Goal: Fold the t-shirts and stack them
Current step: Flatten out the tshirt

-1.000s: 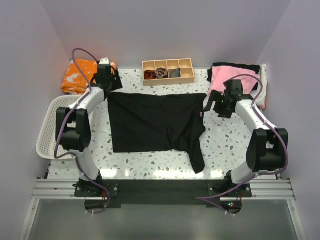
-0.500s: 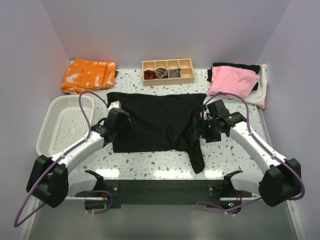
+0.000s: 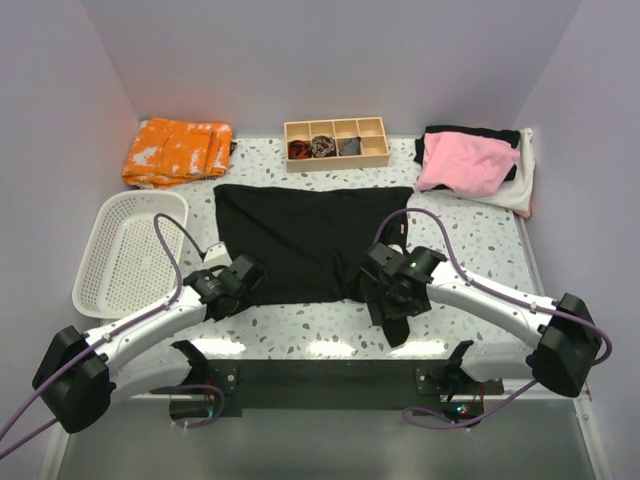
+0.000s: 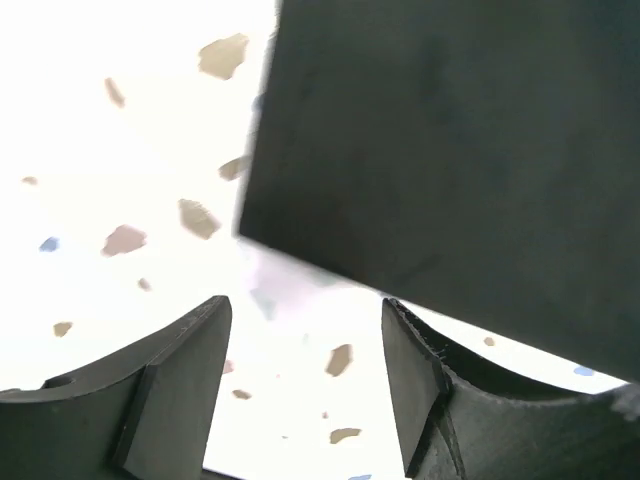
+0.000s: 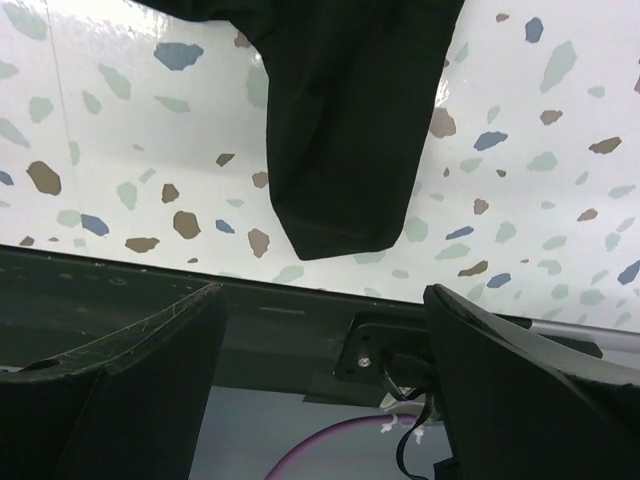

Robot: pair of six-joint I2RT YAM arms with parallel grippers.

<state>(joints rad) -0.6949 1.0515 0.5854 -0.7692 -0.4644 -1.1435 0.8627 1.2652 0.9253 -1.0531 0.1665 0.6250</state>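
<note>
A large black t-shirt point(image 3: 300, 238) lies spread flat mid-table, one sleeve point(image 3: 393, 312) trailing toward the near edge. My left gripper point(image 3: 250, 272) hovers low at its near-left corner, open; in the left wrist view that corner point(image 4: 450, 170) lies just ahead of the left gripper point(image 4: 305, 345), with only bare table between the fingers. My right gripper point(image 3: 388, 303) stands open over the sleeve; in the right wrist view the sleeve's end point(image 5: 350, 140) lies ahead of the right gripper point(image 5: 325, 335). Pink, black and white t-shirts point(image 3: 468, 163) are piled at the back right.
An orange patterned cloth point(image 3: 175, 150) lies at the back left. A white basket point(image 3: 145, 194) sits at the left edge. A wooden compartment tray point(image 3: 338, 161) with small rolled fabrics stands at the back. The black rail point(image 5: 250, 320) runs along the table's near edge.
Both arms have swung from the shirt's far corners down to its near edge, the left to the near-left corner, the right to the trailing sleeve. The shirt has not moved.
</note>
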